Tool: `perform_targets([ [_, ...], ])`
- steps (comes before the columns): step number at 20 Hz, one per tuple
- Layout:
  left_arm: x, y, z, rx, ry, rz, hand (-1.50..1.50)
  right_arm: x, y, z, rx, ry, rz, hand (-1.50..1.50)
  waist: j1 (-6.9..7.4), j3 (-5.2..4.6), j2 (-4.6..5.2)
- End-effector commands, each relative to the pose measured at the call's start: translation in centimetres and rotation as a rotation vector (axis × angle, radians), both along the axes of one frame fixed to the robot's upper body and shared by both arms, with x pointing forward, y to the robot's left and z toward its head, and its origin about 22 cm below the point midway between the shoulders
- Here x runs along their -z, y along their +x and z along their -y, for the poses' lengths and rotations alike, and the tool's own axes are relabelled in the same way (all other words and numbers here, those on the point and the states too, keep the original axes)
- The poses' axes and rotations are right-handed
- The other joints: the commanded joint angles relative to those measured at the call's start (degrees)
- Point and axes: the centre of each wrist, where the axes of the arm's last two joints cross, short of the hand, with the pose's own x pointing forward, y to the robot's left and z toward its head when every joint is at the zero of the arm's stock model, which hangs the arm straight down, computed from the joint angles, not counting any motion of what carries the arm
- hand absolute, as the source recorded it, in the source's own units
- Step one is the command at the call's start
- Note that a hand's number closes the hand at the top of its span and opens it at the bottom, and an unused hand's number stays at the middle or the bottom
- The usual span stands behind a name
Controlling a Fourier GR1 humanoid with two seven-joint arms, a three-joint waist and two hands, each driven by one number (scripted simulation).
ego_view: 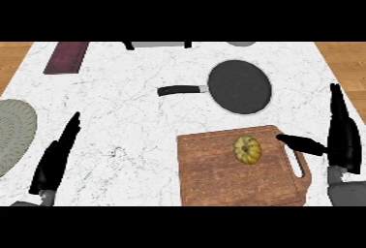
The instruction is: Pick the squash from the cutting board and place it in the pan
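The robot's black left hand [57, 156] shows near the worktop's lower left edge, its fingers straight and pressed together, pointing up and slightly right, open and holding nothing. A bit of the grey left forearm [28, 202] shows below it at the lower edge. The black right hand [343, 138] stands near the worktop's right edge, fingers straight and pointing up, while its thumb [300, 143] sticks out leftward. The grey right forearm [346, 193] enters at the lower right corner.
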Motion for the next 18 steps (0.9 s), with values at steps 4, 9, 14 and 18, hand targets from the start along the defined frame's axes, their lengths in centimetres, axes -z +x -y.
perform_targets([
  [4,-1.2,-0.9,0.9,0.029,-0.021,0.003,0.00,-3.8,-2.6,-0.2,0.085,-0.328,-0.239,-1.50,1.68,0.04,0.09],
  [9,-2.0,0.2,-0.2,0.032,-0.004,0.007,0.00,-7.1,-3.9,-6.1,-0.035,-0.388,-0.440,-1.50,2.60,0.20,0.83],
  [14,-1.8,0.0,1.9,0.068,-0.015,0.004,0.00,-10.5,-2.6,-10.9,-0.068,-0.409,-0.596,-1.50,4.01,0.34,1.24],
  [18,-2.8,0.0,1.8,0.062,-0.021,0.020,0.00,-9.8,-0.8,-14.1,-0.027,-0.420,-0.662,-1.50,4.21,0.43,1.29],
])
